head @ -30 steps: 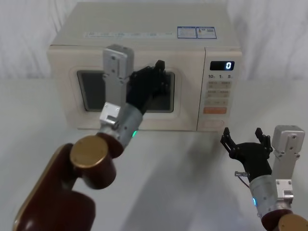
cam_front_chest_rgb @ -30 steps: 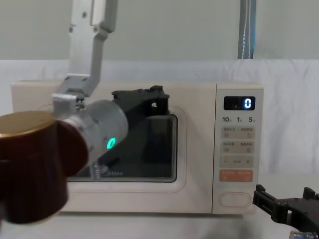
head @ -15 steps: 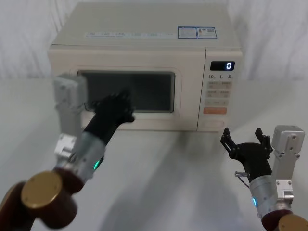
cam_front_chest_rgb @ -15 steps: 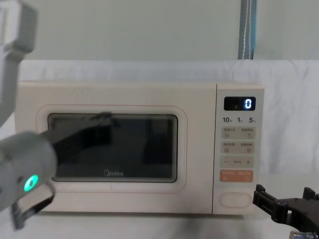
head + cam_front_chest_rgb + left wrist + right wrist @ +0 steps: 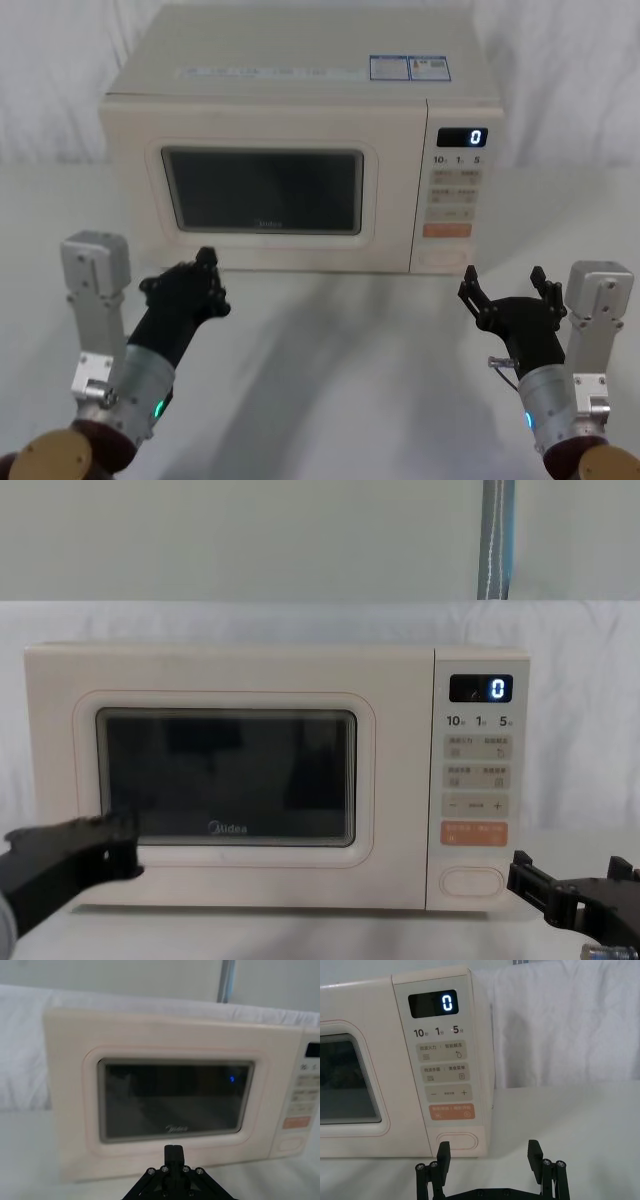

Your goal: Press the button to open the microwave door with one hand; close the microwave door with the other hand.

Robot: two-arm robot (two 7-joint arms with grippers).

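The cream microwave (image 5: 300, 70) stands at the back of the table, its display showing 0. Its microwave door (image 5: 262, 190) with the dark window lies flush with the front, also seen straight on as the door (image 5: 225, 780). The oval button (image 5: 443, 260) sits at the bottom of the control panel, the same button (image 5: 457, 1140) close ahead in the right wrist view. My left gripper (image 5: 195, 285) hovers low in front of the door's left part, shut, holding nothing. My right gripper (image 5: 507, 288) hangs open just before the button, apart from it.
White cloth covers the table (image 5: 340, 360) and the wall behind. Bare tabletop lies between the two arms in front of the microwave. Orange keys (image 5: 451, 1111) sit just above the button.
My left gripper has drawn back from the door's window, down and leftward toward the table's front. The door stays flush. The right arm has not moved.
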